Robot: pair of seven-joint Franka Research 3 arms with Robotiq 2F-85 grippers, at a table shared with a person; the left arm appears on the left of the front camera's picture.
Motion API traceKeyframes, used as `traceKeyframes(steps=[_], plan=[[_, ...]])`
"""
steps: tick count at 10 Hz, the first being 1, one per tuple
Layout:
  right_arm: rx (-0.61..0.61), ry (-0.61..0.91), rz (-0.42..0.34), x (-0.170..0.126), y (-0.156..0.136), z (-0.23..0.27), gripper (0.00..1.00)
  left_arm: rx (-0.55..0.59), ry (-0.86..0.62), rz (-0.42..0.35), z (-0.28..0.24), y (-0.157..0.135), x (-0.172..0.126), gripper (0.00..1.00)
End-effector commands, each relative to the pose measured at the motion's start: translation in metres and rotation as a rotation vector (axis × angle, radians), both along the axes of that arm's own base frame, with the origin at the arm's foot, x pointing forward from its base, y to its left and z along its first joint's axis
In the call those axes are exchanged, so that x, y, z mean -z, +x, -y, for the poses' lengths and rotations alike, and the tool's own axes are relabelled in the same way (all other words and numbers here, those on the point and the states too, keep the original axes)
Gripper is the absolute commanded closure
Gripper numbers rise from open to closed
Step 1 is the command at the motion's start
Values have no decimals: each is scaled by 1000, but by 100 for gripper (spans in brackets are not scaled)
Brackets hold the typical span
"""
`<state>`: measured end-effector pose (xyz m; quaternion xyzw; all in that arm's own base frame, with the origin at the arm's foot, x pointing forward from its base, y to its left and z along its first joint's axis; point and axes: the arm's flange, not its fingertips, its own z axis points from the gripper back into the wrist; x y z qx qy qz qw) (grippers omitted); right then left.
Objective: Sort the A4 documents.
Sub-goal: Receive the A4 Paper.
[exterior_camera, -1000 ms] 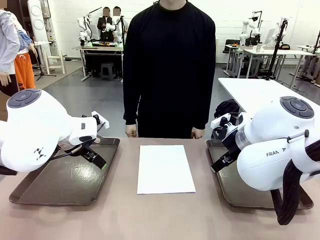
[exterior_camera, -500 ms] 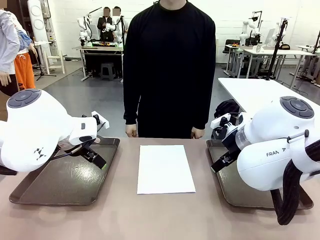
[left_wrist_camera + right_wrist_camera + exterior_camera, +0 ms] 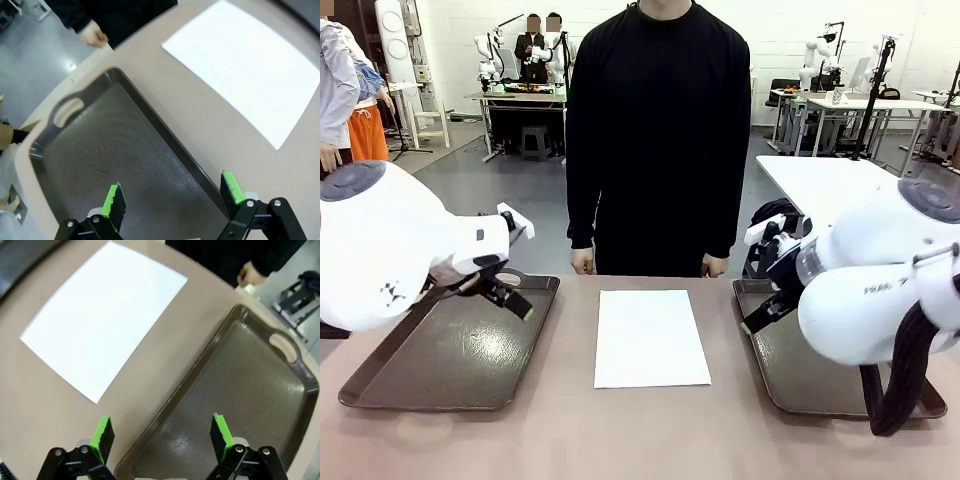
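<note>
The A4 documents (image 3: 650, 338) lie as a white sheet in the middle of the table, between two dark trays; only the top sheet shows. They also appear in the left wrist view (image 3: 245, 65) and the right wrist view (image 3: 105, 320). My left gripper (image 3: 510, 297) hangs open above the left tray (image 3: 440, 375), nothing between its green-padded fingers (image 3: 172, 192). My right gripper (image 3: 760, 318) hangs open over the near-left edge of the right tray (image 3: 790, 385), also holding nothing (image 3: 162, 429). Both grippers are clear of the paper.
A person in black stands at the far edge, with one hand (image 3: 582, 262) and the other hand (image 3: 716, 266) resting just behind the table. Each handled tray (image 3: 100, 150) (image 3: 250, 385) looks bare inside. Bare tabletop (image 3: 650, 430) stretches in front of the paper.
Both arms have lifted a little: the left gripper rose slightly over its tray and the right gripper rose slightly too. The paper has not moved.
</note>
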<state>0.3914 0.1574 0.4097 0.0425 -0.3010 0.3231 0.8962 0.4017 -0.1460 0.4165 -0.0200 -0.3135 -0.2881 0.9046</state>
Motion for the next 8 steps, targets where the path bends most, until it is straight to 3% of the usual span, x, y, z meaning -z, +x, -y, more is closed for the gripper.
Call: traceKeyframes(steps=[1, 2, 3, 5, 8], plan=[[-43, 79, 5, -24, -16, 61, 0, 53, -75, 29, -33, -48, -15, 0], [-61, 133, -1, -38, -21, 81, 0, 69, -94, 28, -42, -55, -23, 0], [-93, 191, 9, -53, -29, 105, 0, 134, -161, -27, -52, -63, -33, 0], [-55, 271, 49, -75, -44, 145, 0, 192, -259, -40, -80, -68, -45, 0], [-22, 368, 111, -90, -60, 176, 0, 197, -340, -49, -112, -76, -51, 0]])
